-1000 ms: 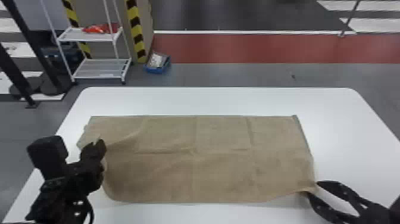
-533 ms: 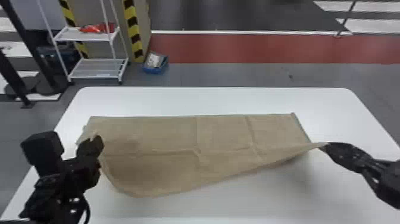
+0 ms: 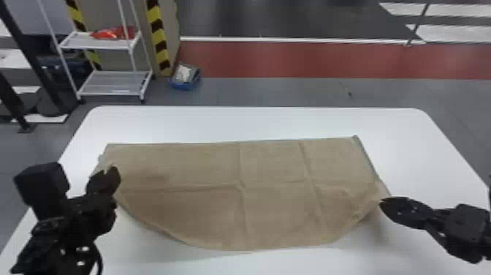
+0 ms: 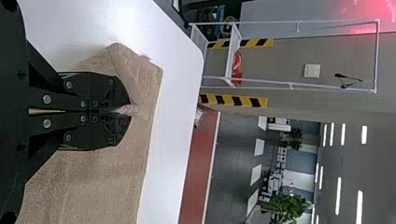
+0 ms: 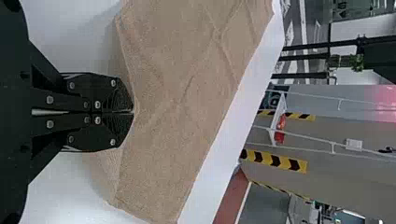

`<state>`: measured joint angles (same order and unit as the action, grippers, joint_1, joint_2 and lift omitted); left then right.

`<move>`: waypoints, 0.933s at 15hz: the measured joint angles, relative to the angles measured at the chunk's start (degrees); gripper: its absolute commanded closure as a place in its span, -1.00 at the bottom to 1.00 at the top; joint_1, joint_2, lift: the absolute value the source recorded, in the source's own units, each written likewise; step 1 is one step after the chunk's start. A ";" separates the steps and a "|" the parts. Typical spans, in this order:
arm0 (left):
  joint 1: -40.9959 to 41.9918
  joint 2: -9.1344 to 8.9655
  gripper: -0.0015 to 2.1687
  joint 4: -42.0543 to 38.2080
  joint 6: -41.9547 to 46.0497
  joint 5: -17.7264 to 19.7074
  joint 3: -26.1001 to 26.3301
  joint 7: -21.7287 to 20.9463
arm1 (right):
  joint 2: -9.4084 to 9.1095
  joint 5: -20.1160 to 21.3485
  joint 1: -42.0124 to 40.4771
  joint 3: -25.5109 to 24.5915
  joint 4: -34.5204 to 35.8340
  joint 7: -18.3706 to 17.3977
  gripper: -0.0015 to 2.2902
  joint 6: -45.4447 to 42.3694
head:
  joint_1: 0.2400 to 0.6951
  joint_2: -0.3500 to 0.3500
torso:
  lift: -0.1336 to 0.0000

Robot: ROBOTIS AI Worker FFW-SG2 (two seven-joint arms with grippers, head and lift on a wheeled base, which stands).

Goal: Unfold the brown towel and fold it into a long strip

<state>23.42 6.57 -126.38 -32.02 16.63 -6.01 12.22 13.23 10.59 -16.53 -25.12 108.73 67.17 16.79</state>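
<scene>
The brown towel (image 3: 270, 204) lies spread crosswise on the white table, with creases crossing near its middle and a front edge that bows outward. At its left end, my left gripper (image 3: 112, 171) holds a pinch of cloth; the left wrist view shows the left gripper (image 4: 130, 110) shut on a small peak of the towel (image 4: 107, 177). My right gripper (image 3: 381, 202) is at the towel's right end, near the front corner. In the right wrist view, the right gripper (image 5: 132, 112) is shut on the edge of the towel (image 5: 163, 121), which sags on both sides of the fingertips.
The white table (image 3: 255, 122) extends beyond the towel on every side, with rounded far corners. Past it on the floor stand a white wire shelf (image 3: 113, 82) with a red item and a blue box (image 3: 185, 76), at the back left.
My right gripper, open at the towel's front right corner, closed on it, rose outward, then came back left and lower. The front edge went from slanted to bowed. The left gripper shifted slightly away from the robot.
</scene>
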 measured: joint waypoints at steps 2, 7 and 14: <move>-0.23 0.02 0.35 0.00 -0.11 -0.06 0.21 0.00 | 1.04 0.49 -0.21 -0.60 -1.36 0.43 -0.89 -0.64 | 1.00 -0.11 | -0.70; 0.05 0.02 0.35 0.00 -0.12 -0.03 0.38 -0.08 | 2.23 -1.67 -0.12 -5.19 -7.78 4.69 -0.86 -5.50 | 1.00 -0.27 | -0.70; 0.41 0.02 0.35 0.85 0.69 -0.05 0.39 -0.50 | 3.44 -8.77 -4.78 -9.23 -17.48 4.31 -0.72 -20.28 | 1.00 -0.41 | -0.70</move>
<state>23.82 6.59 -125.53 -31.32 16.58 -5.62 11.72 16.68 1.82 -21.31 -34.35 91.25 71.48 -3.49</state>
